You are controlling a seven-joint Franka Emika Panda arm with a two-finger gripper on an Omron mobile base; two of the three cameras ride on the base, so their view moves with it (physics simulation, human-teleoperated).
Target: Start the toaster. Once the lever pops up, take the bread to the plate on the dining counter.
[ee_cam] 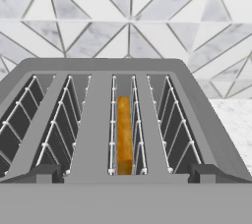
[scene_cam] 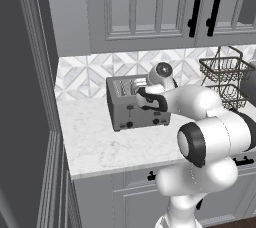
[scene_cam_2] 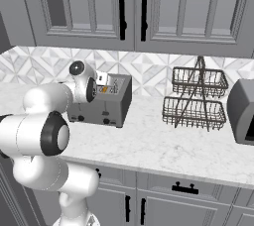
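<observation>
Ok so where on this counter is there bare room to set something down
Bare marble lies in front of the toaster toward the counter edge, and between the toaster and the two-tier wire basket. It is tighter at the far right, where the basket stands close to a grey appliance. The arm hangs over the toaster.

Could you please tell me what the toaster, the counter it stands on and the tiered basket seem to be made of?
The toaster looks like grey metal with a dull satin finish, with wire guards lining its slots and black, probably plastic, levers and knobs. The counter looks like polished white marble or an imitation, given its faint grey veins. The tiered basket appears to be thin dark wire mesh, open enough to see through.
</observation>
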